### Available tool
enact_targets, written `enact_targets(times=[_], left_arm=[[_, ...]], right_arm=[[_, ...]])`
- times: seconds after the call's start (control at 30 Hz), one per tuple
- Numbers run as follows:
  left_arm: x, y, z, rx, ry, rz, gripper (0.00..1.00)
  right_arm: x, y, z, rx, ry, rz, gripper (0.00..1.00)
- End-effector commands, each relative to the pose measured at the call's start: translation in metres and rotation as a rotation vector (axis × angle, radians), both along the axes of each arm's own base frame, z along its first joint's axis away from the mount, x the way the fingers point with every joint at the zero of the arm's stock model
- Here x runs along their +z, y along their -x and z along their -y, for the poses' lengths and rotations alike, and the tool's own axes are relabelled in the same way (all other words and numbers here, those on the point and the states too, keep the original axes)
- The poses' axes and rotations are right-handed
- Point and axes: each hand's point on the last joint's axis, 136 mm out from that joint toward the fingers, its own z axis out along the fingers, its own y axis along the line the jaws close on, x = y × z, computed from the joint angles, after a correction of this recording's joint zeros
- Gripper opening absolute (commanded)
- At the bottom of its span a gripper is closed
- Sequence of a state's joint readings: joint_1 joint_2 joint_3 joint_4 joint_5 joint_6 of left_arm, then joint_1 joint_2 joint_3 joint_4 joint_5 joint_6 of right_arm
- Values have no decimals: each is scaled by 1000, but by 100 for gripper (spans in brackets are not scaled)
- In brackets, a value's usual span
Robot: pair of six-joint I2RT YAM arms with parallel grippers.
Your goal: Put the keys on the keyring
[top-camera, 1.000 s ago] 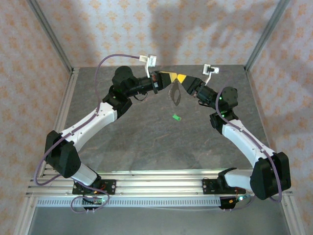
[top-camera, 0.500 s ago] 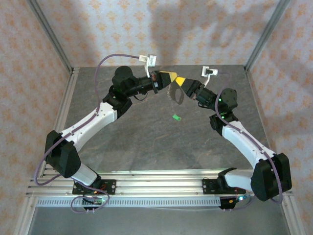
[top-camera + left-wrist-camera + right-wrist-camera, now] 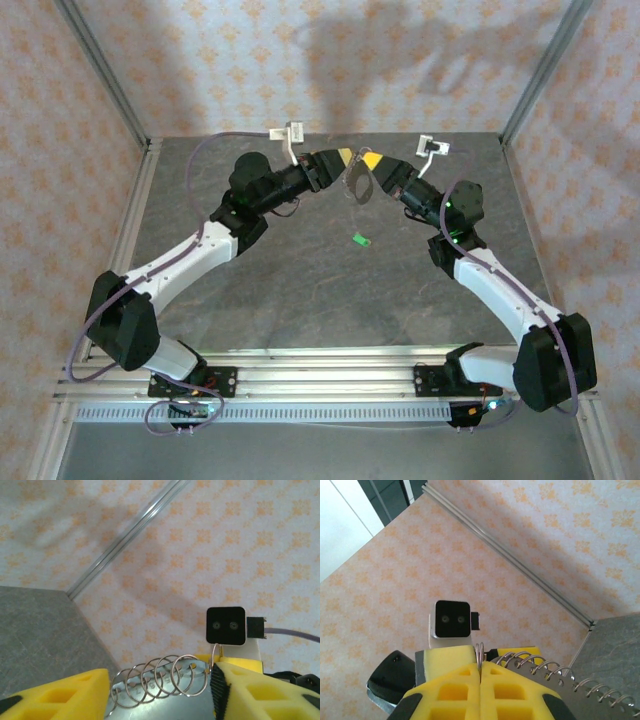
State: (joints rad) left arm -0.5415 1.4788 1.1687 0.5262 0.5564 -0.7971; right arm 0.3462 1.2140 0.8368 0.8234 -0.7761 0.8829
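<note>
Both arms are raised and meet above the back of the table. My right gripper [image 3: 373, 162] [image 3: 480, 667] is shut, its yellow pads pinching a thin wire loop, the keyring [image 3: 479, 652] [image 3: 215, 654], which stands up between them. From that spot hangs the bunch of keys [image 3: 356, 186], seen close up as a flat grey metal piece [image 3: 165, 700] [image 3: 580, 690] with a row of holes and several wire rings through them. My left gripper [image 3: 342, 157] [image 3: 160, 695] is open. Its yellow fingers stand on either side of the metal piece, and the right pad is next to the keyring.
A small green object [image 3: 361, 239] lies on the grey tabletop [image 3: 300, 280] below the grippers. Patterned walls and metal corner posts [image 3: 545, 65] close in the table at the back and sides.
The left gripper has opened from shut and its wrist has turned. The right gripper has closed fully on the loop. The hanging metal piece sits slightly higher.
</note>
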Motion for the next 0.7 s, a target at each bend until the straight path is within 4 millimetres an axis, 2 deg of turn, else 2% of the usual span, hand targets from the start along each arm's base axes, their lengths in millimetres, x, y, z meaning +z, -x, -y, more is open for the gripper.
enact_targets(times=[0.0,0.2,0.67], left_arm=[[37,9,-8,29,90,77,51],[38,6,-4,28,100,79,40],[44,3,7,2,79,100,39]], right_arm=[[20,8,8,-25,-59,56,0],[19,8,5,-8,-76,43,0],[15,10,-9,52,-48,41,0]])
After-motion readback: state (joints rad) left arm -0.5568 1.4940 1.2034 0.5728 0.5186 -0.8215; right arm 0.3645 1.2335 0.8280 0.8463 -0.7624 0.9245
